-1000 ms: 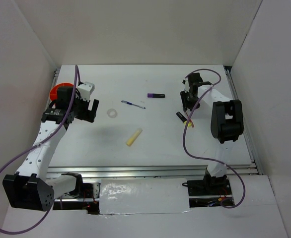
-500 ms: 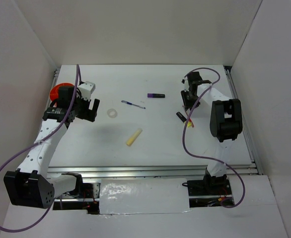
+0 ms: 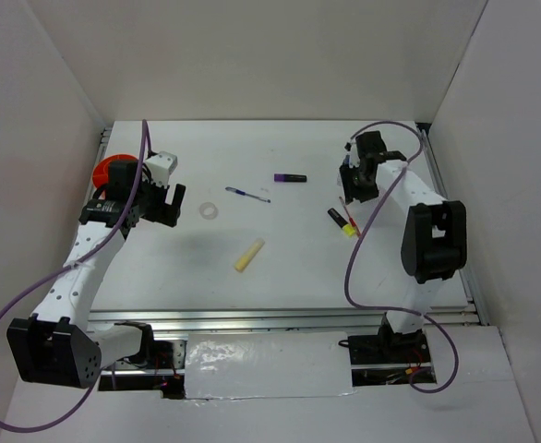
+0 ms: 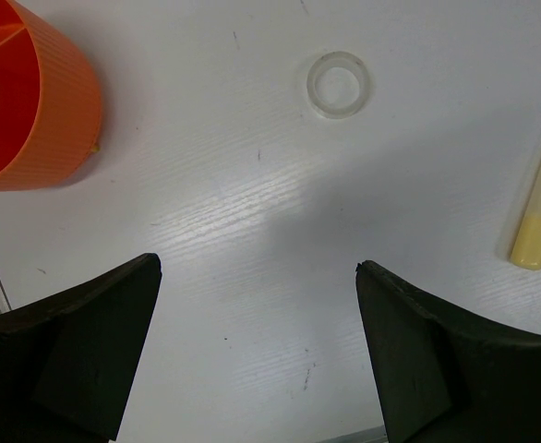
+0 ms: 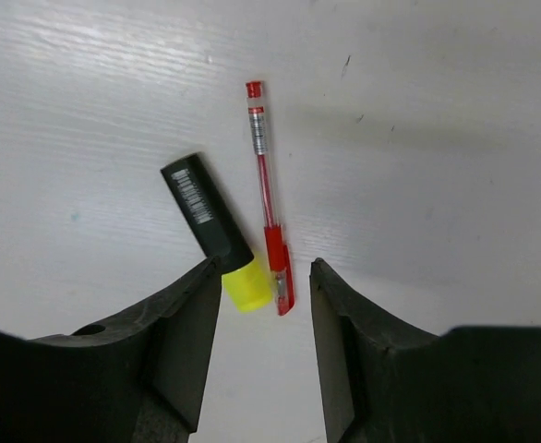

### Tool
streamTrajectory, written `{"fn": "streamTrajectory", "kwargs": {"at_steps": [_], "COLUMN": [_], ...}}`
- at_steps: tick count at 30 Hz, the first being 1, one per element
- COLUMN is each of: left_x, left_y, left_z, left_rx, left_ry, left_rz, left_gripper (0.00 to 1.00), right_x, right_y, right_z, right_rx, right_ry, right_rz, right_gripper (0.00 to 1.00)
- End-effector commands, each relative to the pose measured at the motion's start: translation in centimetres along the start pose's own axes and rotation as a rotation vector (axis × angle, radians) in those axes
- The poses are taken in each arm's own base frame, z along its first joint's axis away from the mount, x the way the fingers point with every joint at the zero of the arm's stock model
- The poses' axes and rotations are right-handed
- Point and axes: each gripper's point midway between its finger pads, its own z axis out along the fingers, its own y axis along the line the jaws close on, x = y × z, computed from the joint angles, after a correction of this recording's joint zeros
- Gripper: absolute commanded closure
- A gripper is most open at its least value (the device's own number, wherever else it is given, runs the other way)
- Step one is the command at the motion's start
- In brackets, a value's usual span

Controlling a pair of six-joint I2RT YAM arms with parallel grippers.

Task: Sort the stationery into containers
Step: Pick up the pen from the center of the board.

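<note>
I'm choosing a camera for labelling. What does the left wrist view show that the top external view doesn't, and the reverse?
Only the left wrist view: the partitions inside the orange cup and fine scuffs on the table.
Only the top external view: the thin blue pen, the purple marker, the black-yellow highlighter and the right tool near it.
Both show: the cup, the white tape ring, the pale yellow stick and the open left tool, holding nothing.

The cup [image 4: 40,111] is ribbed orange, the pen [image 5: 268,198] blue, the highlighter [image 5: 210,226] black-yellow.
</note>
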Motion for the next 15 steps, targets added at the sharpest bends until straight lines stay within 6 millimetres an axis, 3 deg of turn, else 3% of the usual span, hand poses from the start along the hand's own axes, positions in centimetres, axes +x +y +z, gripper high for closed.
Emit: {"fn": "streamTrajectory", "kwargs": {"at_steps": [1, 5, 15], "left_x": [-1.2, -1.2, -0.7], "left_y": [-0.1, -0.1, 0.1], "left_z": [-0.5, -0.7, -0.6], "left_rx": [0.007, 0.003, -0.007], "left_ry": [-0.054, -0.056, -0.042], "left_rz": [-0.003, 0.0, 0.001], "left_gripper": [0.01, 0.01, 0.01], "right_x": [-2.6, -2.2, 0.6], "right_y": [-0.4, -0.7, -0.9], "right_z": [-3.6, -3.5, 0.5], "right_rx": [0.014, 0.017, 0.014], "right_ry": [-0.143, -0.127, 0.037], "right_rz": [0.079, 0.157, 0.289], "right_gripper": [0.5, 0.55, 0.54]}}
